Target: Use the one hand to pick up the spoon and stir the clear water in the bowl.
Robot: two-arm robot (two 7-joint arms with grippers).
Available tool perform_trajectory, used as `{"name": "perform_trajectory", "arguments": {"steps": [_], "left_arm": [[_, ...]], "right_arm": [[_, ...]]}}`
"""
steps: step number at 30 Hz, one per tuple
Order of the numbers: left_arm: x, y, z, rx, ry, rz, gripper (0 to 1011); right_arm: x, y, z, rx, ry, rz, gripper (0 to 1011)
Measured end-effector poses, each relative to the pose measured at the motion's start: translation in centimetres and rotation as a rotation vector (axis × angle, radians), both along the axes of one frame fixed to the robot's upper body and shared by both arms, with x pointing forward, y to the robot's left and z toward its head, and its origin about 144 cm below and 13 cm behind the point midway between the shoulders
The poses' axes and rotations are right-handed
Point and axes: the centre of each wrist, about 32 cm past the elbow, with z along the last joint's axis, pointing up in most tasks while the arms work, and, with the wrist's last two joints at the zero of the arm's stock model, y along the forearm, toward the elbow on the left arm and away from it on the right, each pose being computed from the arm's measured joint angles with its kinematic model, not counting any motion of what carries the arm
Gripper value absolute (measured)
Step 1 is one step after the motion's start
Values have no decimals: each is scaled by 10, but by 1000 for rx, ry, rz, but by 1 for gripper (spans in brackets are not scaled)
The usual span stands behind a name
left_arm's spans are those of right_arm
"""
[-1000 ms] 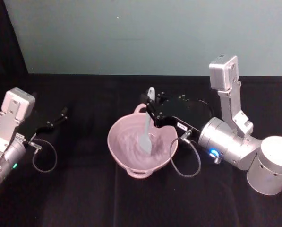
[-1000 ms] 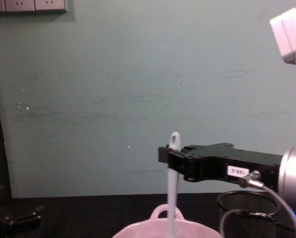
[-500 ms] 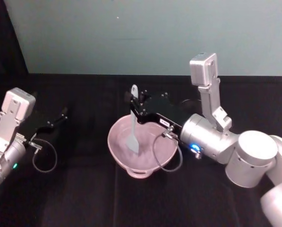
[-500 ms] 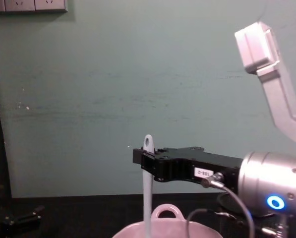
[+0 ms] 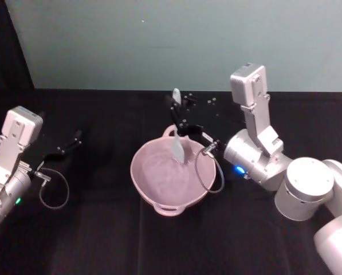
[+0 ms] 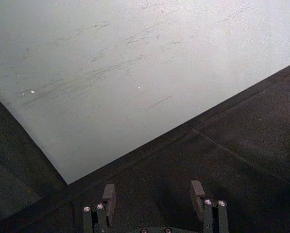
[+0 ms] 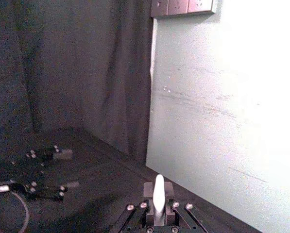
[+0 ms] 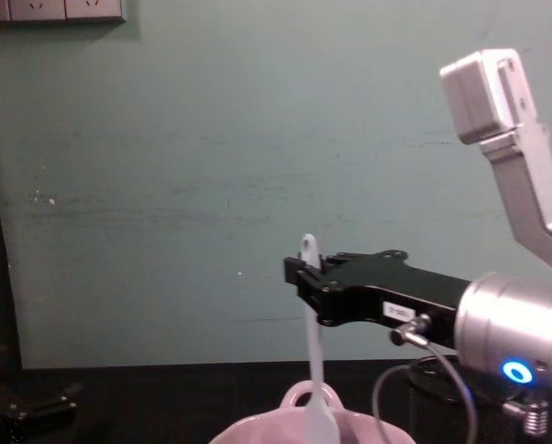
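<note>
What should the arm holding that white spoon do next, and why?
Probably dip and sweep the spoon toward the middle of the bowl. The right gripper holds its handle nearly upright, blade by the far rim, so most of the bowl lies nearer. The left gripper rests open.

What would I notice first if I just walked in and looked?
The right gripper stands out, reaching in from the right with its fingers shut on a long white spoon held nearly upright. Under it sits a shiny pink bowl in the middle of the black table, with the spoon's blade hanging over its far side. The left gripper is parked open at the left.
</note>
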Motion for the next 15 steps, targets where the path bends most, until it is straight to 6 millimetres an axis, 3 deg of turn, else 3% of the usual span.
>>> {"name": "perform_trajectory", "arguments": {"steps": [8, 15], "left_arm": [[0, 0, 0, 0, 0, 0, 1011], [0, 0, 0, 0, 0, 0, 1011]], "right_arm": [[-11, -21, 5, -32, 32, 0, 127], [-27, -26, 12, -3, 99, 60, 127]]}}
